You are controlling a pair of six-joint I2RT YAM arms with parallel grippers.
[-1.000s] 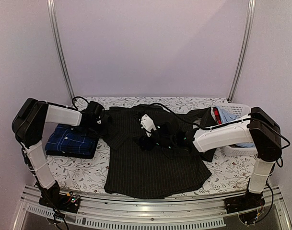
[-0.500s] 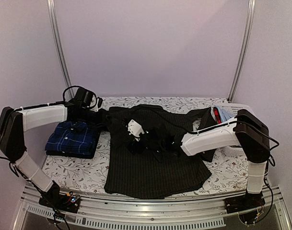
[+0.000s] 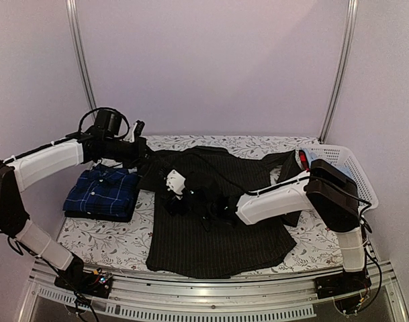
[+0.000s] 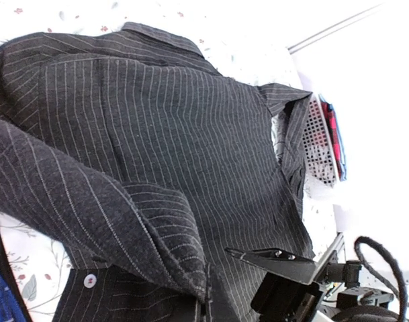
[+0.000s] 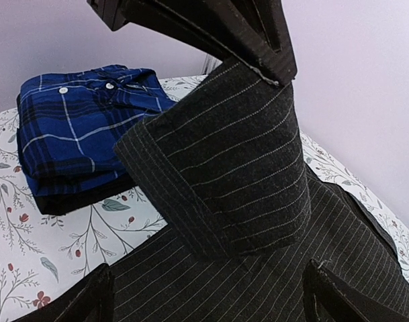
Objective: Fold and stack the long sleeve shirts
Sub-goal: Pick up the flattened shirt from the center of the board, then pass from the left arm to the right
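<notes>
right wrist view: left gripper [image 5: 258,57] clenched on black shirt [image 5: 231,174] cuff, right gripper [image 5: 207,298] spread wide, empty. top view: navy shirt [image 3: 102,193] folded, left of black one (basket [image 3: 348,168] far right).

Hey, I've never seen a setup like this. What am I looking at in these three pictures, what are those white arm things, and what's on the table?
These are two robot arms bolted at the near edge of a table, set to fold shirts. The wide picture comes from a fixed camera above and behind them. The other two come from a small camera on each wrist. On the flowered table cover a black pinstriped shirt lies spread out, and at the left sits a navy checked shirt, already folded. A white basket at the right holds more cloth. The left arm has its jaws shut on the black shirt's sleeve and holds it lifted. The right arm reaches across the shirt, its open jaws facing the hanging cuff and holding nothing.
</notes>
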